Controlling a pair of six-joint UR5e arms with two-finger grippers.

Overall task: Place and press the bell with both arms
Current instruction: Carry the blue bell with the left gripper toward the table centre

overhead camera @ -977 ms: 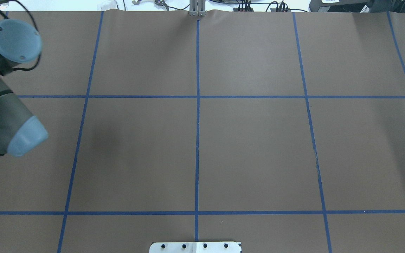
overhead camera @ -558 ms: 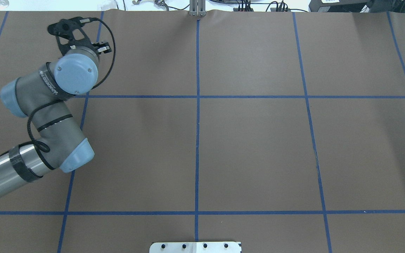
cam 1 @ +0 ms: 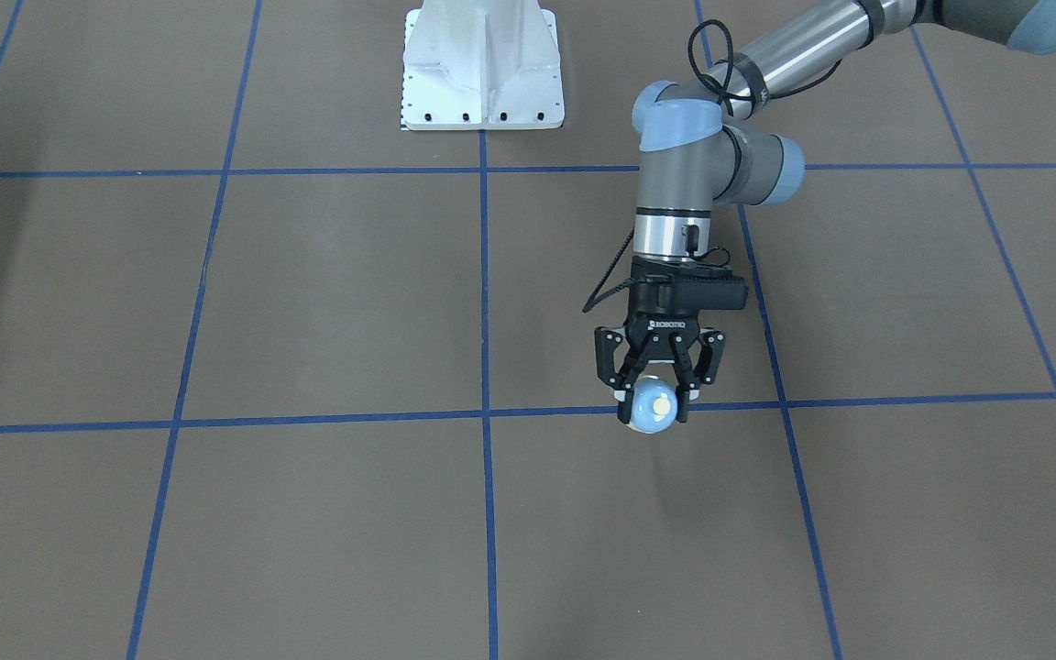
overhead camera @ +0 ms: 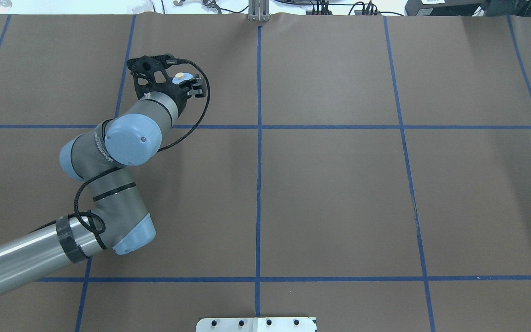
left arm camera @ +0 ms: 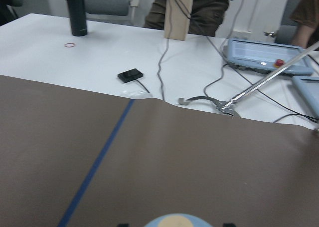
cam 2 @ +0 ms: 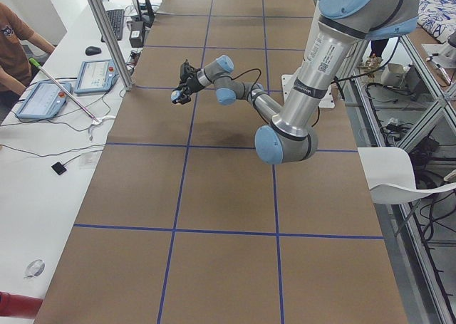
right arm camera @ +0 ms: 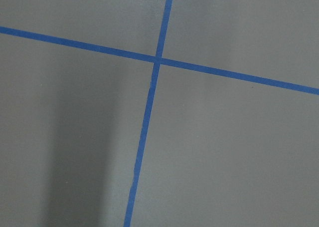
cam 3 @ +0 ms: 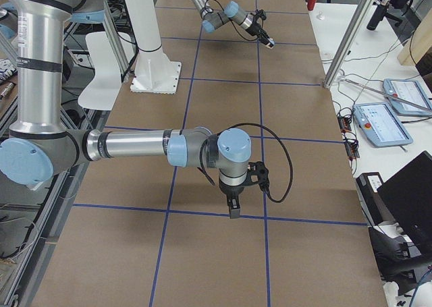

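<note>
My left gripper [cam 1: 654, 417] is shut on the light-blue bell [cam 1: 652, 403], whose cream button faces up. It holds the bell well above the brown table near a blue tape line. In the overhead view the bell [overhead camera: 180, 77] shows at the far left-centre, in the left gripper [overhead camera: 183, 82]. The left wrist view shows only the bell's top [left arm camera: 174, 221] at the bottom edge. My right gripper [cam 3: 233, 209] points down over the table and appears only in the exterior right view, so I cannot tell if it is open or shut. The right wrist view shows bare table and a tape cross.
The white bolted pedestal [cam 1: 482, 73] stands at the robot's side of the table. Blue tape lines [overhead camera: 259, 184] divide the brown table into squares. Beyond the far edge a white bench holds teach pendants [cam 2: 43, 100], cables and an aluminium post [cam 2: 107, 32].
My left arm has swung in from the left edge towards the table's far middle. Its gripper and the bell in it now show in the overhead view.
</note>
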